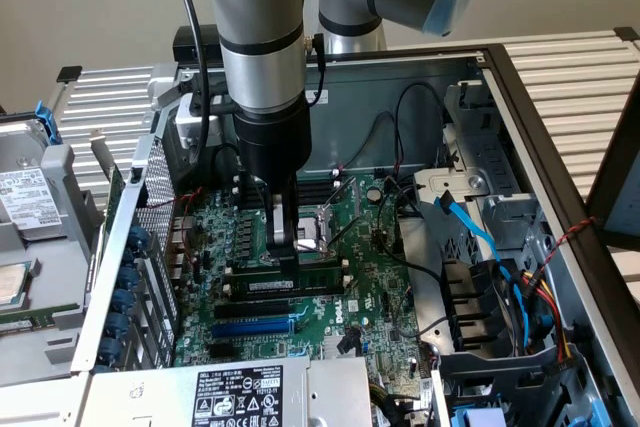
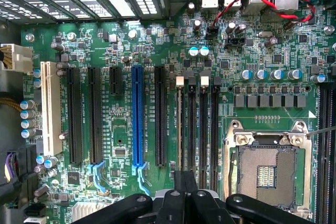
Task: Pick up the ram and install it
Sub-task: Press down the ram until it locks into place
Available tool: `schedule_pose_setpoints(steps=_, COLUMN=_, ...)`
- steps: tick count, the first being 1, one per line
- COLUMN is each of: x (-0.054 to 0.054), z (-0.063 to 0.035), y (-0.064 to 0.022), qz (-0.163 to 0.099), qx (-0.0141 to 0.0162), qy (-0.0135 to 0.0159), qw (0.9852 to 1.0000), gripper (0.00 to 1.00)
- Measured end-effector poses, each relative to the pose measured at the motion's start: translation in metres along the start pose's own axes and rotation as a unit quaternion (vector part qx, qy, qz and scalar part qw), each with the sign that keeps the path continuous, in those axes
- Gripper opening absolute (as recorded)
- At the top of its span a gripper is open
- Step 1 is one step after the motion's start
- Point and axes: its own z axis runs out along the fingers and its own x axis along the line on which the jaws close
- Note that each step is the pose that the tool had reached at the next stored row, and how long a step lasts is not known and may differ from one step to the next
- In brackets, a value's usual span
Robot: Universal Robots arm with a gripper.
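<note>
We are looking down into an open computer case [image 1: 520,97] where the arm is reaching onto the green motherboard [image 1: 370,277]. The gripper [image 1: 285,247] is standing upright over the memory slots, its dark fingers pressed together with no gap between them. The fingertips are pressing on the top edge of the ram [image 1: 290,285], a long dark stick with a small white label, which is sitting lengthwise in one of the black slots just beside the empty processor socket [image 1: 322,225]. We cannot tell whether the fingers are pinching the stick or merely bearing down on it. A blue slot [image 1: 255,327] is lying near the stick, on the side away from the socket. In the wrist view the gripper's [image 2: 184,195] black linkage is hanging over the row of memory slots [image 2: 197,124], with the blue slot [image 2: 137,116] and the socket [image 2: 268,169] flanking them. A light blue cable [image 1: 470,222] is curving through the drive bay on the exterior view's right.
</note>
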Motion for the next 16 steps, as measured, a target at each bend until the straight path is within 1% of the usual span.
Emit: schedule_pose_setpoints(steps=16, x=-0.0001, z=0.0012, y=0.0, qz=0.0, qx=0.0, qy=0.0, qw=1.0, gripper=0.11)
